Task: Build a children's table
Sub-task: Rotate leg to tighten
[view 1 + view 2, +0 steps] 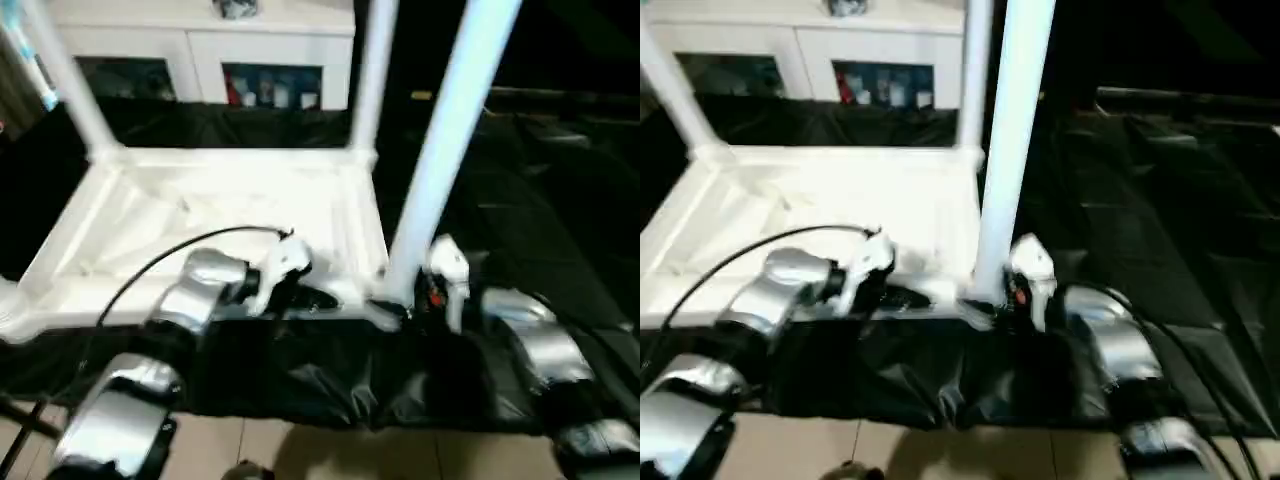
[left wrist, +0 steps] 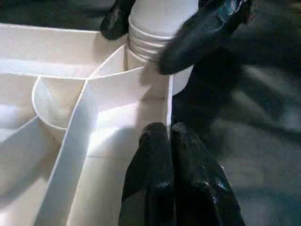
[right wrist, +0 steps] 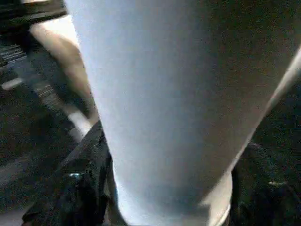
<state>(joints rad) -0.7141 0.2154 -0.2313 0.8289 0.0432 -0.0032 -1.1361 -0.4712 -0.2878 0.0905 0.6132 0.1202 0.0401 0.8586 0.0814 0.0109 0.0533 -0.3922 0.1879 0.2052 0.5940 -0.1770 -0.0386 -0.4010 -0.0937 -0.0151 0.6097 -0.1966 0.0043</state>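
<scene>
Table leg [image 1: 440, 150] grasped by right tool [image 2: 155, 35] (left-wrist view); left tool [image 2: 170, 141] clenched.

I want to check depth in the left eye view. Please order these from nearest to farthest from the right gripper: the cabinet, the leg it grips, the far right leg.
1. Gripped leg, in the right gripper, near corner.
2. Far right leg, behind.
3. Cabinet, at the back.

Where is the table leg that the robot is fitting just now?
The leg stands upright at the near right corner of the upturned tabletop, with the right gripper around its base.
</scene>
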